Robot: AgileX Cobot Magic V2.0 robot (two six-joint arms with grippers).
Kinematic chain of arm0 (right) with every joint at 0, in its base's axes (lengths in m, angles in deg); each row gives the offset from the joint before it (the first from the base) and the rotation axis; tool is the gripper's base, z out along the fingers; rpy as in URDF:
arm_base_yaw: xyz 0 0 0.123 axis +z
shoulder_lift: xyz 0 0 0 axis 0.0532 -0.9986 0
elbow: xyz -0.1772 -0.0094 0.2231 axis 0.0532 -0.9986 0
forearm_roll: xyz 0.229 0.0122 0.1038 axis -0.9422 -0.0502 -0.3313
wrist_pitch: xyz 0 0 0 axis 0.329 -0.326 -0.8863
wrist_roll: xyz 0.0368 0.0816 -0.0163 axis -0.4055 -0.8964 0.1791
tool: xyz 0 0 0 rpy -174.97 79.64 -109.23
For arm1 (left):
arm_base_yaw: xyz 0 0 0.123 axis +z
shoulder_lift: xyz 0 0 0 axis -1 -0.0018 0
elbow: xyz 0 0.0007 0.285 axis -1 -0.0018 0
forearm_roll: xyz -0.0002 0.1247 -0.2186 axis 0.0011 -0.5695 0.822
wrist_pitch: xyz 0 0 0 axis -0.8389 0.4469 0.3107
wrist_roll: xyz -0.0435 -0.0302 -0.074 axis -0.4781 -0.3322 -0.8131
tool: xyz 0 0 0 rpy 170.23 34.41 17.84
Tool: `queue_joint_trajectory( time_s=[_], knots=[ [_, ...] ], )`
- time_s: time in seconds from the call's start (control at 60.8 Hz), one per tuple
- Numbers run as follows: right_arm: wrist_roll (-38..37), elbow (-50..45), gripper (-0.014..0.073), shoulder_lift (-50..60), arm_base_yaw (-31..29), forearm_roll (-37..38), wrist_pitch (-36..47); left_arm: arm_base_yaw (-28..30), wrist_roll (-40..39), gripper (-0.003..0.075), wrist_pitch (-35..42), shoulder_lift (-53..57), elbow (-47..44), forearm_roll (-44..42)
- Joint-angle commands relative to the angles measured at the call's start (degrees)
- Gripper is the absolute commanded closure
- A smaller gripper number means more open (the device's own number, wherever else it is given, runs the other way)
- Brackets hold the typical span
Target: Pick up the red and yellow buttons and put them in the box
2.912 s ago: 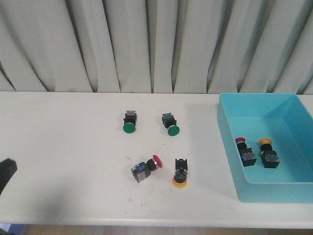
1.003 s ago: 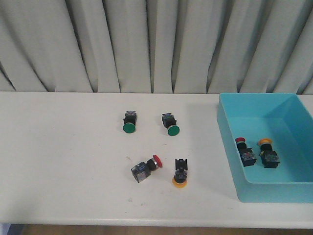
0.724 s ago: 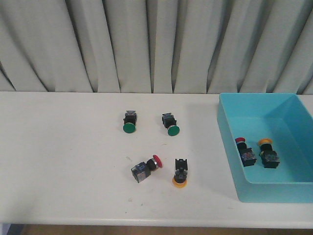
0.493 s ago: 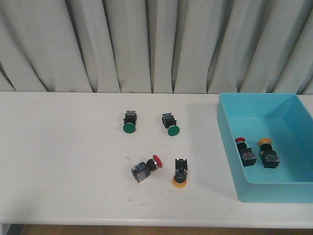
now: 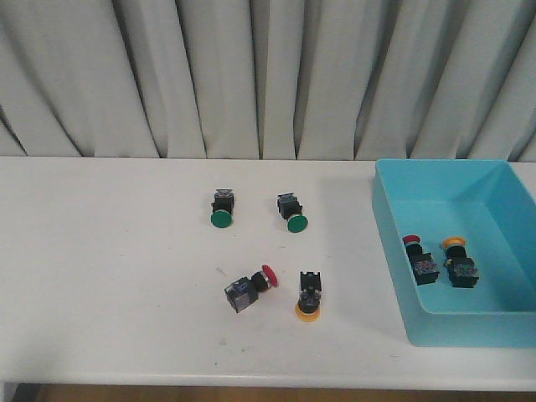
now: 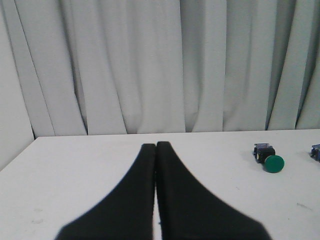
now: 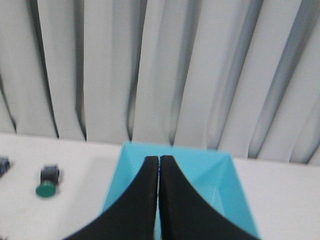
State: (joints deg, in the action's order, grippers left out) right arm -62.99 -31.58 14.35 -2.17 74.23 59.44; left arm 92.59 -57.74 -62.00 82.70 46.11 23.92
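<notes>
In the front view a red button [image 5: 249, 287] and a yellow button [image 5: 308, 296] lie on the white table [image 5: 109, 276], side by side near the middle front. The turquoise box [image 5: 390, 239] stands at the right; a red button [image 5: 418, 259] and a yellow button [image 5: 459, 261] lie inside it. Neither gripper shows in the front view. In the left wrist view my left gripper [image 6: 156, 146] is shut and empty above the table. In the right wrist view my right gripper [image 7: 159, 158] is shut and empty in front of the box [image 7: 220, 175].
Two green-capped buttons [image 5: 221, 208] [image 5: 292, 213] lie behind the red and yellow ones; one also shows in the left wrist view [image 6: 268, 157] and one in the right wrist view [image 7: 48, 181]. A grey pleated curtain [image 5: 251, 75] hangs behind the table.
The dark arm part at the front view's lower left edge has moved out of view. The buttons and the box have not moved.
</notes>
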Motion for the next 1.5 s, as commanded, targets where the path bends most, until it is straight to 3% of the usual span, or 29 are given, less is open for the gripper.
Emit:
queue_joint_trajectory(
  time_s=[0.0, 0.247, 0.444, 1.48],
  knots=[
    [-0.2, -7.1, 0.0596, 6.8, 0.0, -0.1, 7.2, 0.2, -0.3, 0.0726, 3.9, 0.9, -2.7, 0.5],
    [-0.2, -22.5, 0.0596, 23.0, 0.0, 0.0, 7.8, 0.2, -0.3, 0.0726, 3.9, 0.9, -2.7, 0.5],
    [-0.4, -27.1, 0.0596, 30.5, 0.0, -1.0, 8.1, 0.2, -0.3, 0.0726, 3.9, 0.9, -2.7, 0.5],
    [-0.7, -28.6, 0.0596, 30.5, -0.1, -3.3, 9.4, 0.2, -0.3, 0.0726, 3.9, 0.8, -2.7, 0.5]
  ],
)
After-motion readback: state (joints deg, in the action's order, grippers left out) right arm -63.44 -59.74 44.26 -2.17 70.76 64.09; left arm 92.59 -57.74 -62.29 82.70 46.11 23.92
